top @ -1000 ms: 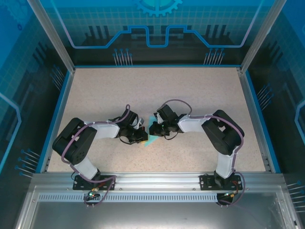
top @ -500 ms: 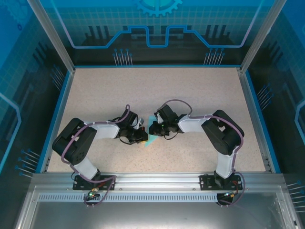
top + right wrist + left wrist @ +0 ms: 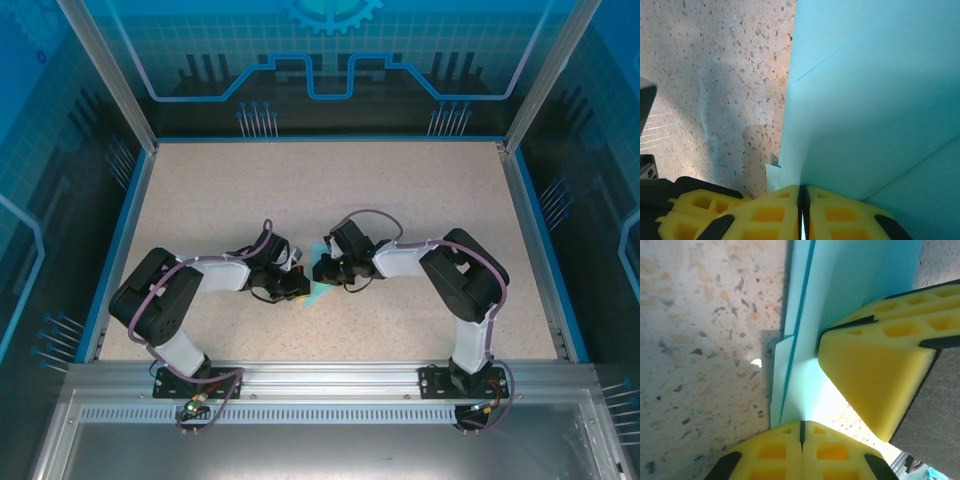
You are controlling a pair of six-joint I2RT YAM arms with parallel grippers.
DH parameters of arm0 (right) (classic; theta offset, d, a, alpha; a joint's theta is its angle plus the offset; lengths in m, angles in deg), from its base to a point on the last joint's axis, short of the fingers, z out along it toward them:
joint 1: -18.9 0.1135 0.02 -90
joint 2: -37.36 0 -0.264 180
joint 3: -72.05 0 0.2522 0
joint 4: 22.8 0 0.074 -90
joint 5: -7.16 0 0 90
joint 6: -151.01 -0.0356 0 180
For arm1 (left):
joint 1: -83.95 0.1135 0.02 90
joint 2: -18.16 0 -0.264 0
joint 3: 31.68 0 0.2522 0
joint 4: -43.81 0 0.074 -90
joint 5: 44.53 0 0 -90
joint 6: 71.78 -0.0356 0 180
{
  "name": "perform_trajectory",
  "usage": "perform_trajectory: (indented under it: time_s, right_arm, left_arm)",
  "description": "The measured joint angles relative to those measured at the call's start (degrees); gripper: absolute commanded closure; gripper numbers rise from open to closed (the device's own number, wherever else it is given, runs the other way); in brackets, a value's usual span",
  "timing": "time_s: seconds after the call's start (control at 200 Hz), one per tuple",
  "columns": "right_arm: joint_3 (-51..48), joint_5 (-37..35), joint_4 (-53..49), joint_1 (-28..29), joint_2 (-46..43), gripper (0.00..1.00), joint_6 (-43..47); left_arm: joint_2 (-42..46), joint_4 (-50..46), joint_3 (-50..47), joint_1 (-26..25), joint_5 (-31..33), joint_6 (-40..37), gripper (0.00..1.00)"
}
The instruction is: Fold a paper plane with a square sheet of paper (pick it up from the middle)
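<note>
Right arm (image 3: pixel 400 262) fractionally leftward, paper (image 3: pixel 318 293) steady

arms (image 3: pixel 220 272): black-and-white shells | cables (image 3: pixel 372 212): purple, looped | jaws: yellow gridded pads (image 3: pixel 870 375)

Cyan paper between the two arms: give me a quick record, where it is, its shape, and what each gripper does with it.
item: thin cyan-blue folded paper sheet
place: mid-table, over the speckled tabletop, between both arms
shape: layered folds, sharp creases
left gripper: shut, pinching a paper edge
right gripper: slightly open, around the paper
</note>
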State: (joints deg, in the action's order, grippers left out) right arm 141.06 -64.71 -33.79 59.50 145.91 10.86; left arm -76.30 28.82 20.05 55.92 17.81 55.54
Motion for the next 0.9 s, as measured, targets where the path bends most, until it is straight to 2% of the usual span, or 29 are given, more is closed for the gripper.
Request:
perform_trajectory:
  time_s: [0.17,0.585,0.895]
  right_arm:
    - [1.3,0.0,-1.2,-1.0,0.2,0.87,0.3]
    - [5.7,0.5,-1.6,-9.9,4.0,0.87,1.9]
    - [6.3,2.5,-1.3,-10.8,4.6,0.86,2.0]
  left_arm:
    - [0.0,0.2,-0.2,0.0,0.0,0.0,0.98]
    - [0.1,0.3,-0.3,0.0,0.0,0.0,0.99]
    - [0.2,0.3,-0.3,0.0,0.4,-0.4,1.00]
